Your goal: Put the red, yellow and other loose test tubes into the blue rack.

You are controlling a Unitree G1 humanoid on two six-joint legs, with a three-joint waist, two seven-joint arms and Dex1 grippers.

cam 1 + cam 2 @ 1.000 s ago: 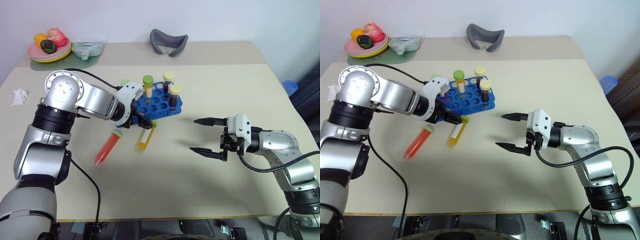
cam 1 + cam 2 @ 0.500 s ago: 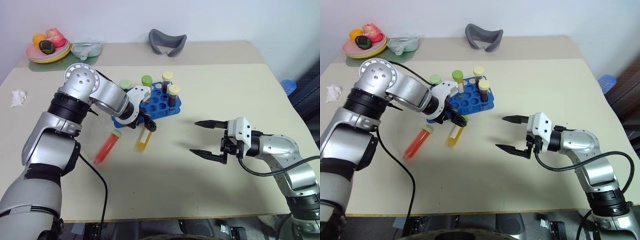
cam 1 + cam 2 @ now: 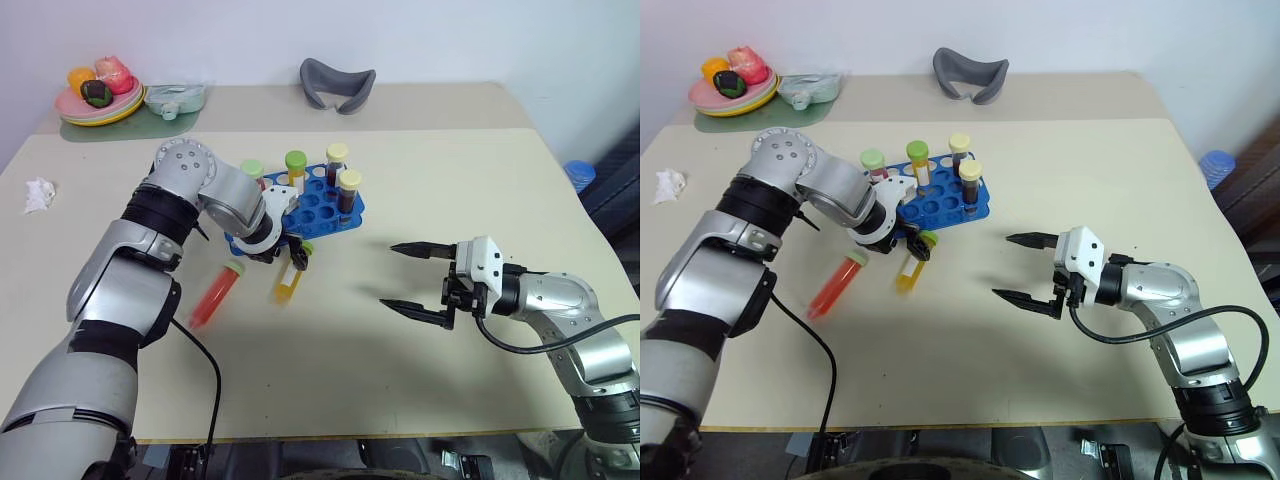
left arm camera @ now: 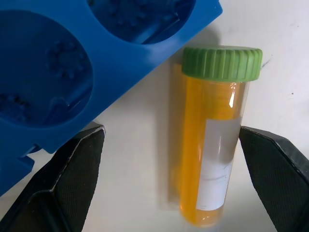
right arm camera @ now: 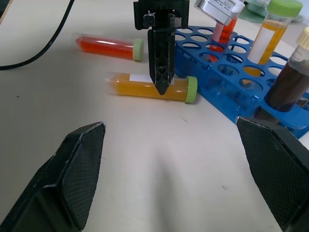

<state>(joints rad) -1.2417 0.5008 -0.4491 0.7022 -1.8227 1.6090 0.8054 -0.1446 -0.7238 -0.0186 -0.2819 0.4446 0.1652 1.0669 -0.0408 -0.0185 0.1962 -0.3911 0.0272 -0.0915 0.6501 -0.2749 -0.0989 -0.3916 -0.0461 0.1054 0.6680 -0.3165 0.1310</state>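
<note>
Left gripper (image 3: pixel 293 256) wide apart, pointing down over yellow tube (image 3: pixel 291 277) lying by blue rack (image 3: pixel 318 210). Red tube (image 3: pixel 216 295) lying nearby. Right gripper (image 3: pixel 411 279) wide apart, holding nothing, above bench (image 3: pixel 330 380).

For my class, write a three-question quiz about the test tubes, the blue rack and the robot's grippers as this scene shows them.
1. True or false: the left gripper stands open astride the lying orange-yellow tube.
2. Which tube lies farther from the blue rack: A the red tube, B the orange-yellow tube?
3. Fill in: the right gripper holds ____.

Key: 1 true; 2 A; 3 nothing, it is open above the table.
</note>
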